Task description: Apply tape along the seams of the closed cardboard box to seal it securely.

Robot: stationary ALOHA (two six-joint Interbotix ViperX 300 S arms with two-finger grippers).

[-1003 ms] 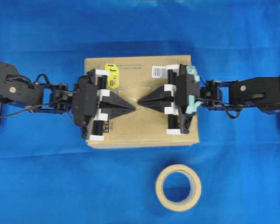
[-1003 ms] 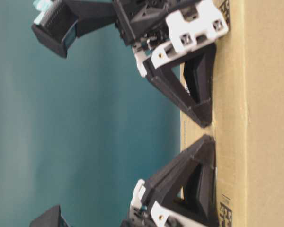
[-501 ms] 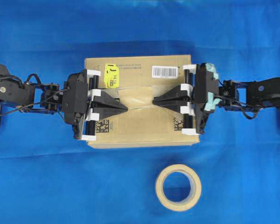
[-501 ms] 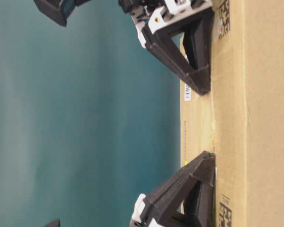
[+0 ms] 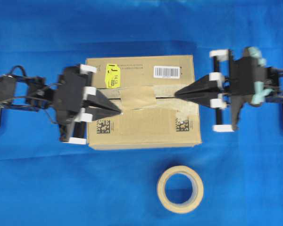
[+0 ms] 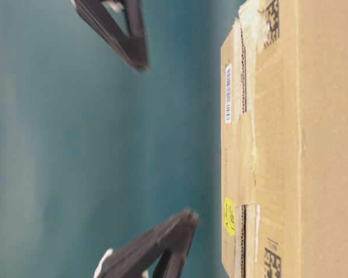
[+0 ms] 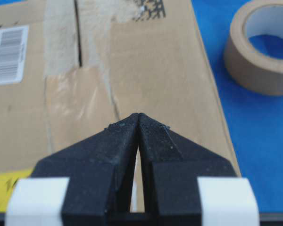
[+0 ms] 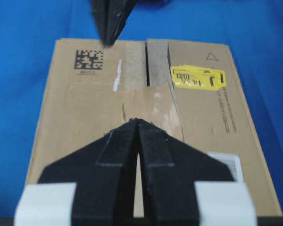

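The brown cardboard box (image 5: 141,122) lies flat in the middle, with a yellow sticker (image 5: 112,76) and a barcode label (image 5: 166,71) on top. A squarish piece of tan tape (image 5: 137,96) lies stuck across the middle of the seam (image 7: 79,47), and the dark line shows beyond both of its ends. My left gripper (image 5: 119,112) is shut and empty, its tip over the box's left part. My right gripper (image 5: 177,94) is shut and empty over the right part. In the table-level view both tips (image 6: 188,217) (image 6: 140,61) hang off the box top, touching nothing.
A ring-shaped tan tape roll (image 5: 180,189) lies on the blue cloth (image 5: 37,188) in front of the box, also seen in the left wrist view (image 7: 259,52). Pale torn strips of old tape (image 8: 156,61) edge the seam.
Both shut grippers have drawn apart from the box's middle toward its ends and risen off its top. The tape piece they were pressing now lies uncovered.
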